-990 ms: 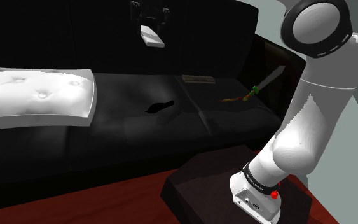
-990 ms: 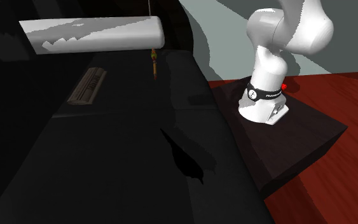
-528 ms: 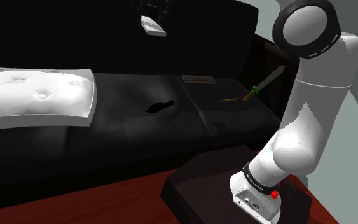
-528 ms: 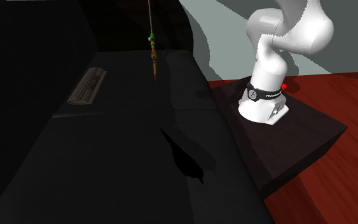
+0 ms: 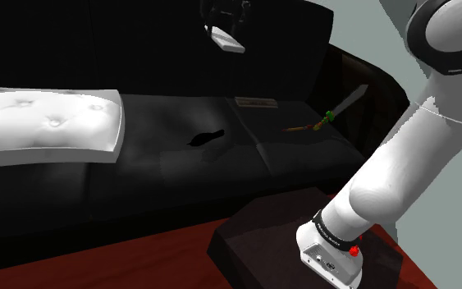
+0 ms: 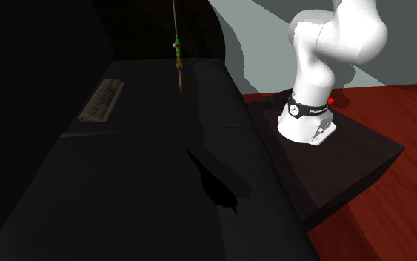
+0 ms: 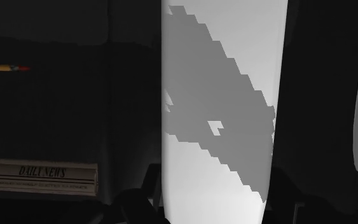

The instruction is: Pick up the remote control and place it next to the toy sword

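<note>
High in front of the black sofa's backrest, my black gripper (image 5: 224, 25) is shut on a white remote control (image 5: 228, 41) that hangs well above the seat. Seen from the wrist, the remote control (image 7: 219, 108) is a long white slab clasped between the two fingers (image 7: 151, 186). The toy sword (image 5: 336, 108) has a grey blade, a green guard and an orange handle. It leans in the seat's corner toward the shoulder view's right, lower than the gripper and to its right. The toy sword (image 6: 178, 65) also appears in the second exterior view, and its handle (image 7: 2, 67) in the wrist view.
A folded newspaper (image 5: 256, 102) lies on the seat beside the sword, also seen from the side (image 6: 101, 100) and from the wrist (image 7: 44, 177). A white cushion (image 5: 48, 123) covers the sofa's left part. A dark patch (image 5: 204, 138) marks the middle seat. The stand (image 5: 262, 246) sits on the red floor.
The gripper has carried the remote toward the shoulder view's right, closer to the sword side. The remote has left the top of the second exterior view. The upper arm swung right.
</note>
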